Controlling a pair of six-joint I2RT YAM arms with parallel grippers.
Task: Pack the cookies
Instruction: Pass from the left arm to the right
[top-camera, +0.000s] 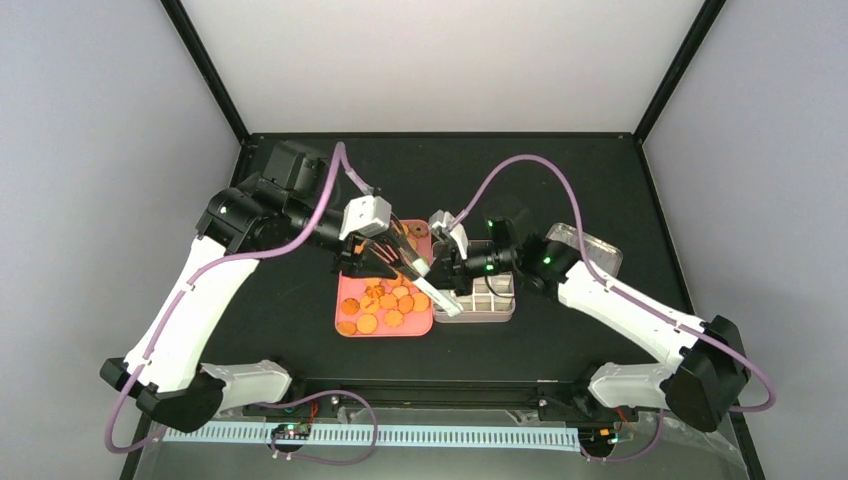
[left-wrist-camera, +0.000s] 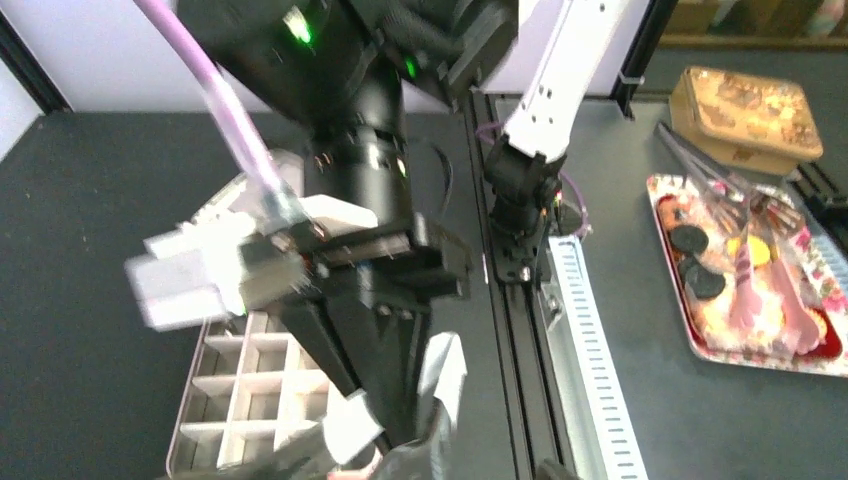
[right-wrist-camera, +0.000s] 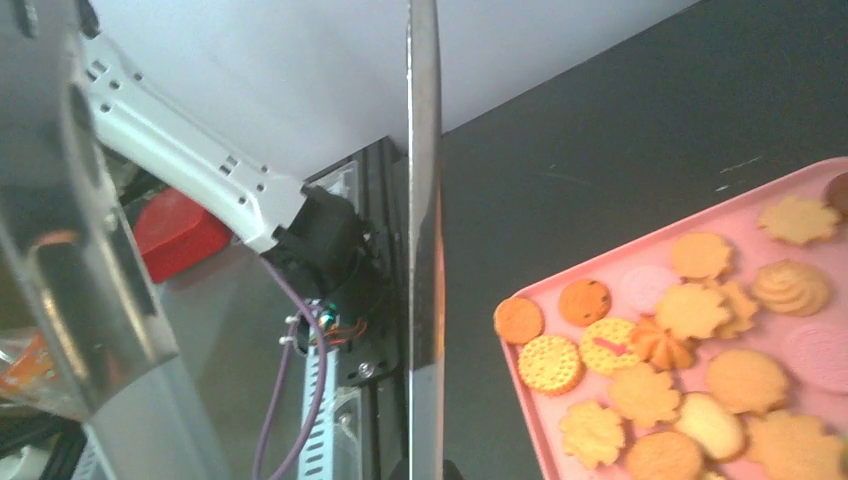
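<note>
The cookies (top-camera: 385, 305) lie loose on a pink tray (top-camera: 345, 290) in mid-table; the right wrist view shows them as orange round and flower-shaped discs (right-wrist-camera: 690, 370), with a couple of pink ones. Metal tongs (top-camera: 440, 298) slant between the two grippers above the tray's right edge. My right gripper (top-camera: 447, 268) is shut on the tongs, one blade (right-wrist-camera: 423, 200) running straight up from its jaws. My left gripper (top-camera: 392, 255) sits at the tongs' other end; blur hides how its jaws stand. The right gripper's black fingers (left-wrist-camera: 350, 330) point at the left wrist camera.
A white box with a grid of compartments (top-camera: 497, 312) stands right of the tray, under the right gripper (left-wrist-camera: 250, 390). A clear lid (top-camera: 590, 245) lies at the back right. Beyond the table's front rail (left-wrist-camera: 590, 350) is another tray (left-wrist-camera: 750, 280).
</note>
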